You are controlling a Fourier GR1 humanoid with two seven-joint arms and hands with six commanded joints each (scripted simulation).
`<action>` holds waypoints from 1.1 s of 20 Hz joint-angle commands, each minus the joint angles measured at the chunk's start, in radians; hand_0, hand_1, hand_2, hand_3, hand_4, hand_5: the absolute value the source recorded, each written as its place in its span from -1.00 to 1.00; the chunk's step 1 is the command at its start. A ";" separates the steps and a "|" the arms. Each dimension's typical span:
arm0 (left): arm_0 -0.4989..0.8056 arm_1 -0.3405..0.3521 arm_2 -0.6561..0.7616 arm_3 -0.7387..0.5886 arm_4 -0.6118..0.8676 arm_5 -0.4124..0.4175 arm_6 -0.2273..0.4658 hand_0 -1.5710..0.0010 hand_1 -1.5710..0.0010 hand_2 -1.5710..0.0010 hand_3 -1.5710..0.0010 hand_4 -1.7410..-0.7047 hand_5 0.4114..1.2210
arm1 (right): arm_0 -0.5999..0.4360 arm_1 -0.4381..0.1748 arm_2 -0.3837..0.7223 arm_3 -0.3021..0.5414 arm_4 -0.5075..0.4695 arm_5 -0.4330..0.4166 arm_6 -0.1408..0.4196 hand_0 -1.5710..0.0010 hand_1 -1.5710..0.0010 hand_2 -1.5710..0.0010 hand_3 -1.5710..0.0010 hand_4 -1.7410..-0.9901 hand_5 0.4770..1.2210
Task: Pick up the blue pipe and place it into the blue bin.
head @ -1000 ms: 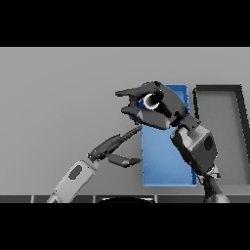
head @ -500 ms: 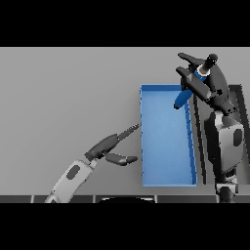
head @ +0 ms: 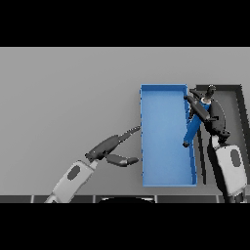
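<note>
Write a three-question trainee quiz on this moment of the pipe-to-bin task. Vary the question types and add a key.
1. True or false: the blue pipe lies flat on the grey table, far from either hand.
2. Which hand holds the pipe? A) left hand B) right hand C) neither
3. Fill in: the pipe's lower end hangs over the right-hand wall of the blue ____.

Key:
1. False: it slants down from the right hand, over the bin's right edge.
2. B; the left hand is open over the table, left of the bin.
3. bin
</note>
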 commanded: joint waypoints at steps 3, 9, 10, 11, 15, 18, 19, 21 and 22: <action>0.002 -0.004 -0.005 -0.003 -0.012 0.011 -0.003 1.00 1.00 1.00 1.00 0.66 -0.84 | 0.079 -0.105 0.113 -0.006 -0.105 -0.098 0.000 -1.00 -1.00 -1.00 -0.04 -0.67 1.00; -0.004 0.007 0.002 -0.001 -0.003 0.001 0.001 1.00 1.00 1.00 1.00 0.66 -0.80 | 0.093 -0.254 0.313 0.056 -0.303 -0.222 0.000 -0.28 -0.23 -0.18 0.22 -0.23 0.80; -0.009 0.002 0.000 0.003 -0.005 0.000 0.007 1.00 1.00 1.00 1.00 0.66 -0.79 | 0.095 -0.264 0.339 0.063 -0.351 -0.242 0.000 -0.02 0.01 0.05 0.37 -0.05 0.71; -0.013 0.001 0.002 0.004 -0.005 0.002 0.004 1.00 1.00 1.00 1.00 0.66 -0.79 | 0.085 -0.268 0.360 0.070 -0.378 -0.243 0.000 0.18 0.21 0.24 0.50 0.08 0.77; 0.000 0.000 -0.004 0.007 -0.016 0.010 -0.005 1.00 1.00 1.00 1.00 0.66 -0.80 | -0.020 -0.384 0.511 0.101 -0.417 -0.190 -0.002 0.66 0.68 0.69 0.79 0.44 0.44; -0.003 -0.009 -0.007 0.018 -0.020 0.012 -0.004 1.00 1.00 1.00 1.00 0.67 -0.81 | -0.040 -0.393 0.554 0.107 -0.394 -0.177 0.000 0.83 0.83 0.84 0.89 0.58 0.17; -0.002 -0.002 -0.002 0.012 -0.015 0.009 -0.012 1.00 1.00 1.00 1.00 0.67 -0.82 | -0.050 -0.414 0.577 0.111 -0.390 -0.161 0.000 0.86 0.87 0.87 0.92 0.60 0.09; -0.004 -0.012 -0.005 0.004 -0.018 0.020 0.002 1.00 1.00 1.00 1.00 0.67 -0.83 | -0.081 -0.420 0.620 0.133 -0.375 -0.154 0.000 0.91 0.92 0.92 0.95 0.63 -0.05; -0.004 -0.007 -0.002 0.013 -0.019 0.017 0.002 1.00 1.00 1.00 1.00 0.67 -0.84 | -0.090 -0.426 0.631 0.127 -0.374 -0.159 0.000 0.75 0.88 0.93 0.96 0.62 -0.11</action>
